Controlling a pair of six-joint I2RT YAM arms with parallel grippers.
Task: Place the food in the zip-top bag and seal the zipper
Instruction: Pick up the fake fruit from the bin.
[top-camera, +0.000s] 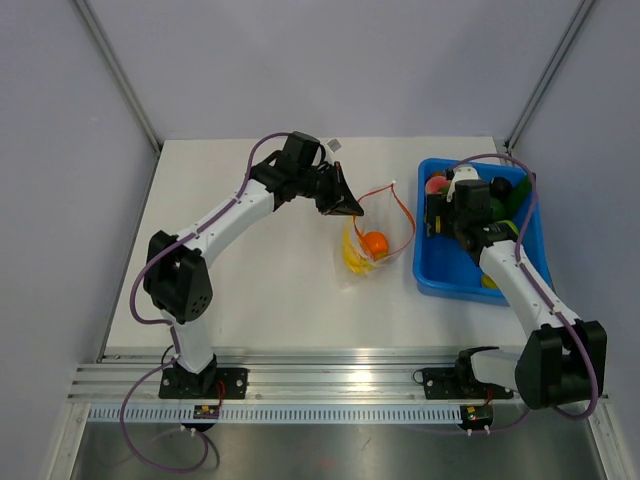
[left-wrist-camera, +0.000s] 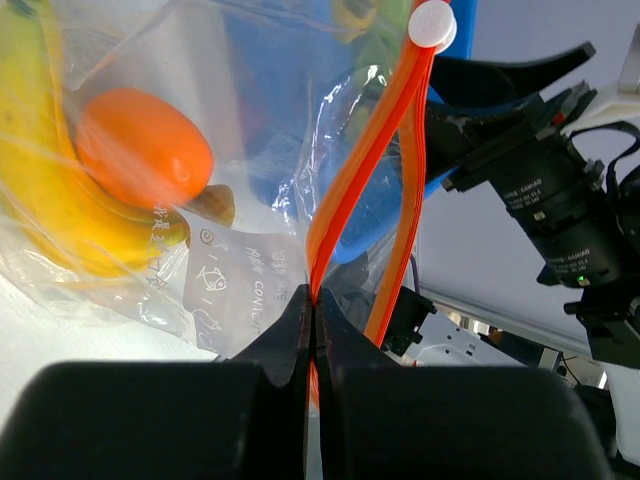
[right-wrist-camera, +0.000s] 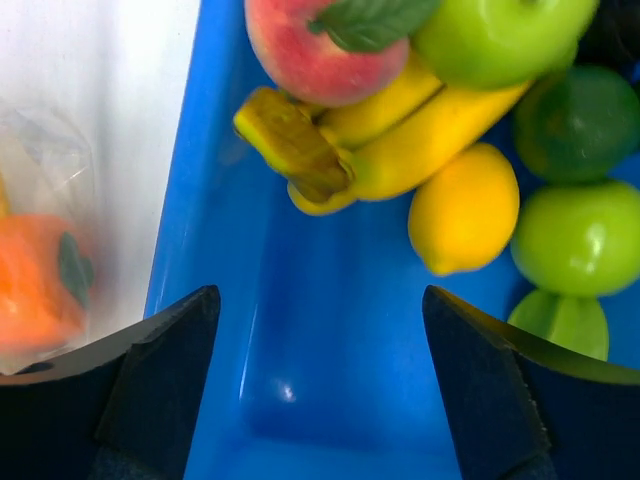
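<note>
The clear zip-top bag (top-camera: 385, 250) stands at mid table with its mouth held up and open. It holds a yellow banana bunch (top-camera: 352, 258) and an orange ball (top-camera: 374, 243). My left gripper (top-camera: 352, 208) is shut on the orange-red zipper strip (left-wrist-camera: 365, 160) at the bag's left mouth edge; its white slider (left-wrist-camera: 432, 22) shows at the top. My right gripper (right-wrist-camera: 320, 340) is open and empty, high over the floor of the blue bin (right-wrist-camera: 210, 200). A banana bunch (right-wrist-camera: 400, 140) and a pink-red peach (right-wrist-camera: 310, 50) lie ahead of it.
The blue bin (top-camera: 450, 285) stands at the right of the table. It also holds a lemon (right-wrist-camera: 465, 210) and green apples (right-wrist-camera: 565, 240). The bag with the orange ball (right-wrist-camera: 35, 280) lies just left of the bin wall.
</note>
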